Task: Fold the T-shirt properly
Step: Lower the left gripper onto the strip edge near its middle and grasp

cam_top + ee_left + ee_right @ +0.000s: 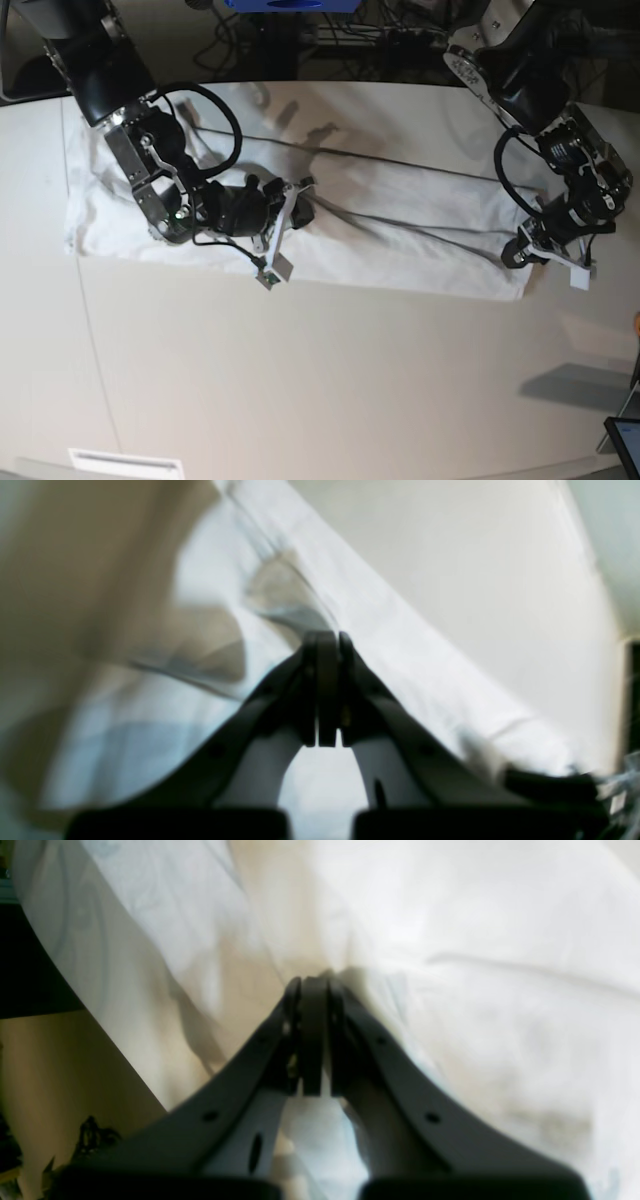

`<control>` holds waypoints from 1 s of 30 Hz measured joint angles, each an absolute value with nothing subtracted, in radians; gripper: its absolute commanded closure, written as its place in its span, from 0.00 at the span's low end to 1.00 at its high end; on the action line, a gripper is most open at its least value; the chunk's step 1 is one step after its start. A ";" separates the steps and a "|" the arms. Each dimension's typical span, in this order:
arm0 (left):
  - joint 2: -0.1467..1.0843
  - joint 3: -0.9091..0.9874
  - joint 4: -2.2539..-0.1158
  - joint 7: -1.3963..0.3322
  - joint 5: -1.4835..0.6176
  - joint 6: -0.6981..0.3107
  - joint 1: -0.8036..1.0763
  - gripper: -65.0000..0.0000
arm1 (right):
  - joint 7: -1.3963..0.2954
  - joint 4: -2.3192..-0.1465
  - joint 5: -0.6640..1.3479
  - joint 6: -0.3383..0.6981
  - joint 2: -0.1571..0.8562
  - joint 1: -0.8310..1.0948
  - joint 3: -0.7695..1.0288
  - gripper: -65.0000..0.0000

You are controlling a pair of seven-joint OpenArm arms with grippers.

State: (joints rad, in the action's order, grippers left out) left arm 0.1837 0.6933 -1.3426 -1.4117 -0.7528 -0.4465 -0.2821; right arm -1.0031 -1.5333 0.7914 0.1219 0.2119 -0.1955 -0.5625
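T-shirt (390,215) lies as a long flattened band across the upper half of the base view, on the off-white worktop (300,380), running from upper left to the right edge.

Left pincer (528,250) sits at the band's right end in the base view. In the left wrist view (322,640) its jaws stand fully together at the cloth edge; whether fabric is actually caught between them I cannot tell, the picture is blurred.

Right pincer (300,200) sits near the middle of the band. In the right wrist view (314,982) its jaws are also pressed together, with cloth puckering toward the tips, so it appears to have hold of a pinch of T-shirt.

Judgement: the step in hand is securing two grips for a fold of the band. The next move likely calls for opening the left pincer and drawing it back off the cloth, while the right pincer stays put and the band stays flat on the worktop.

Containers: none visible in any view.
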 measured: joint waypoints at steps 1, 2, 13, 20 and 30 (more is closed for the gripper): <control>0.201 0.677 -1.347 -1.409 -0.754 -0.447 -0.287 1.00 | -1.003 -1.533 0.793 0.122 0.212 -0.196 -0.562 0.96; 0.214 0.663 -1.362 -1.406 -0.756 -0.445 -0.289 1.00 | -1.003 -1.533 0.793 0.122 0.212 -0.196 -0.562 0.96; 0.550 0.081 -1.501 -1.394 -0.768 -0.446 -0.449 0.81 | -1.002 -1.533 0.791 0.122 0.210 -0.196 -0.562 0.96; 0.731 -0.363 -1.499 -1.412 -0.767 -0.452 -0.628 0.38 | -1.002 -1.533 0.790 0.122 0.208 -0.193 -0.561 0.96; 0.760 -0.850 -1.498 -1.383 -0.433 -0.616 -0.690 0.38 | -1.002 -1.533 0.794 0.122 0.210 -0.193 -0.561 0.96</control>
State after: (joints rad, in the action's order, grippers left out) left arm 0.7605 -0.8501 -1.4979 -1.3827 -0.4332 -0.6163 -0.6895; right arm -1.0019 -1.5326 0.7940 0.1223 0.2096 -0.1932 -0.5606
